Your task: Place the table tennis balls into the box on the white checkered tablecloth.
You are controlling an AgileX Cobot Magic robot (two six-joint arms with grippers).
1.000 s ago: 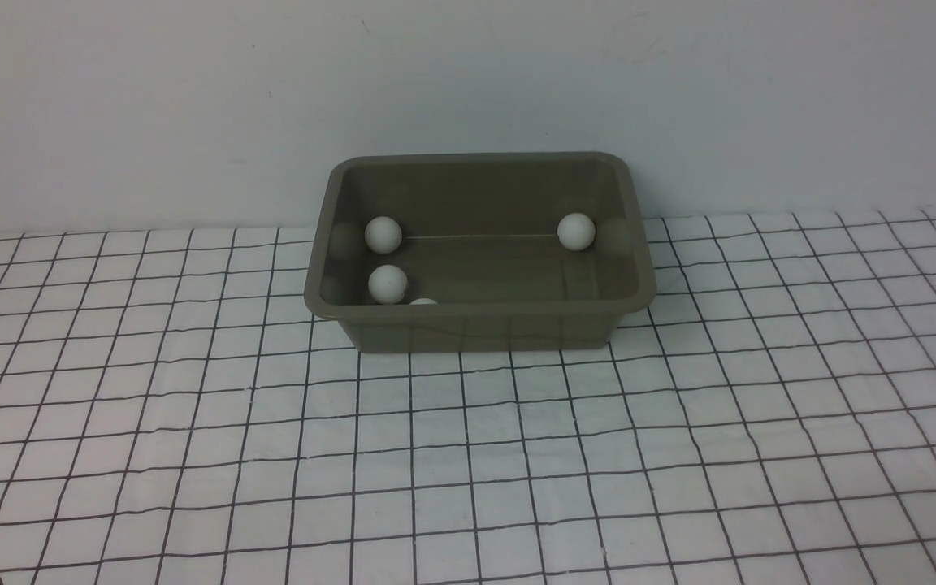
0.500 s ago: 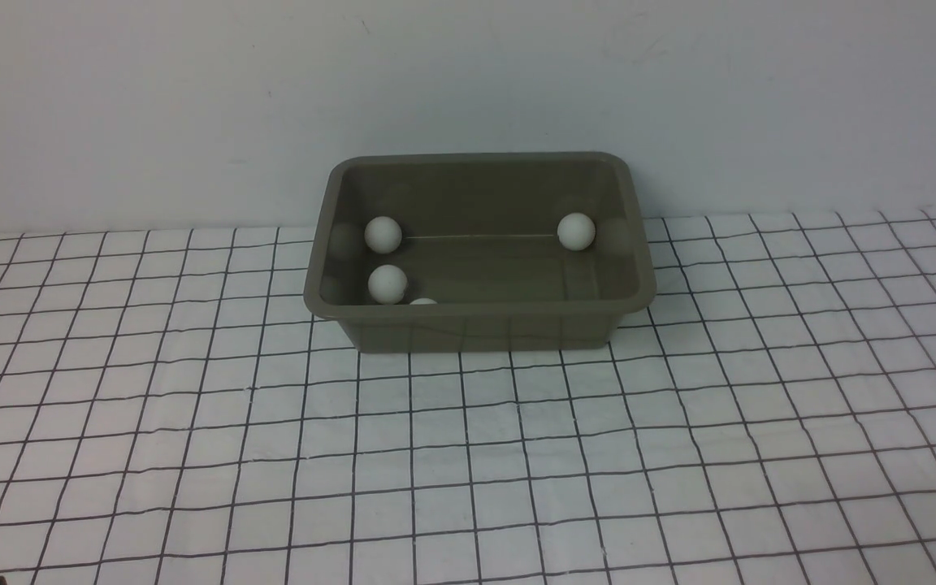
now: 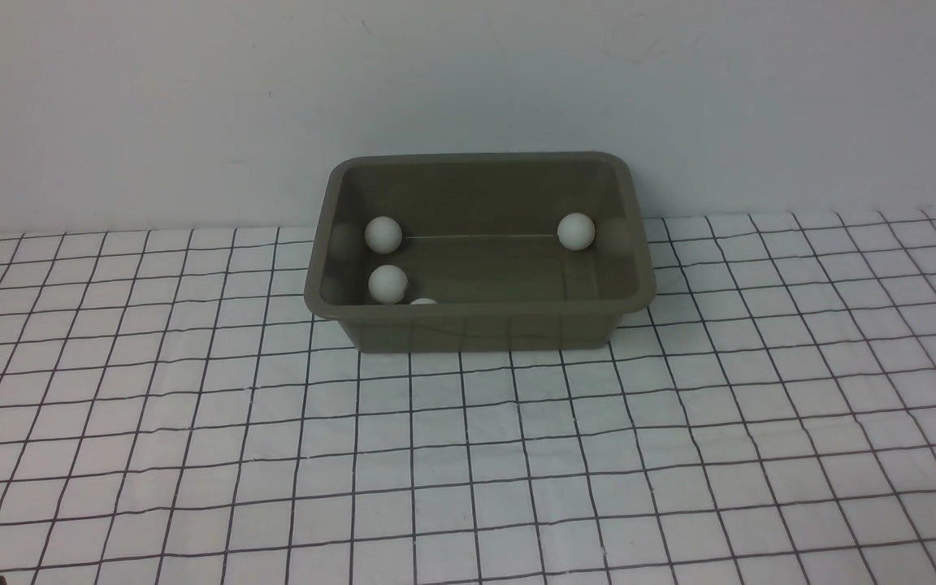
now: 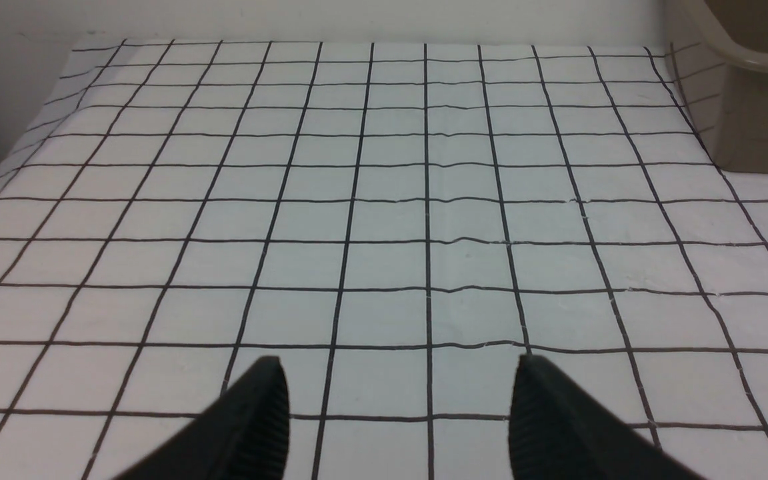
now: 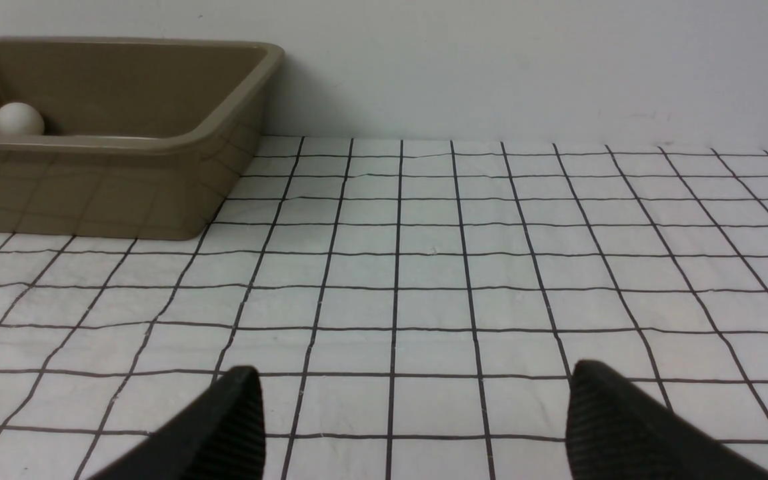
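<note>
Grippers nearest: left gripper (image 4: 397, 413) and right gripper (image 5: 411, 420) both spread, empty, over white black-grid checkered tablecloth (image 3: 468, 455). Farther back, olive-grey rectangular plastic box (image 3: 480, 321) on the cloth, four white table tennis balls (image 3: 387, 283) visible inside.

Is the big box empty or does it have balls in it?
Not empty. The box holds three white balls in plain sight, plus the top of a fourth behind its near rim.
</note>
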